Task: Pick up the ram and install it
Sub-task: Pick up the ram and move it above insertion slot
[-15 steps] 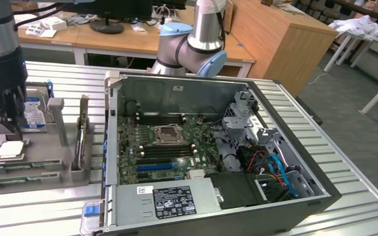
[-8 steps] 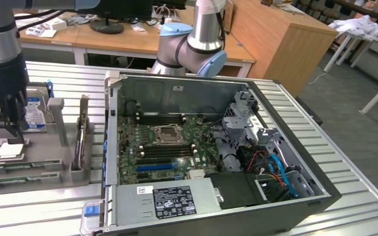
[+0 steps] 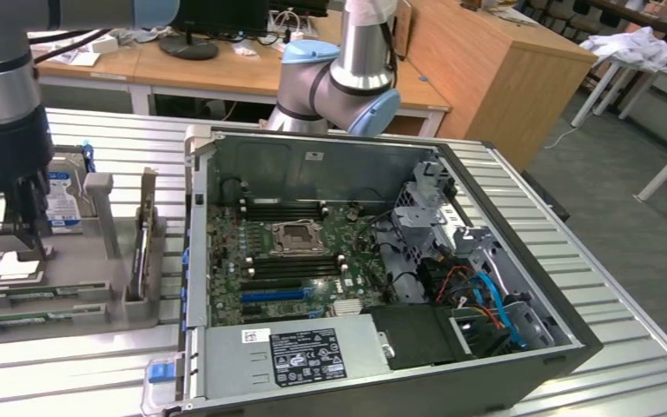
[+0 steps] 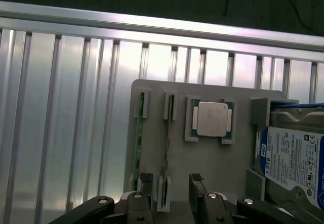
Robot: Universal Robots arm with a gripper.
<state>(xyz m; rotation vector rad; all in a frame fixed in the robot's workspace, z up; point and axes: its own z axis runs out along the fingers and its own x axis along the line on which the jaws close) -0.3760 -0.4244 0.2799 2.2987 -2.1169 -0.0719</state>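
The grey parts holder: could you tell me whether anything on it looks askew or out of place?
Nothing stands out: both long green ram sticks lie straight in their slots, and the square silver CPU chip sits flat in its recess.

Soft, even room light fills the exterior view, though the case [image 3: 275,165] interior lies in shade. In the wrist view the ribbed bench [image 4: 66,107] glares bright white, with darkness beyond its edge.

Grey tray [image 4: 217,158] holds CPU chip [image 4: 211,119] and hard drive [image 4: 296,158].
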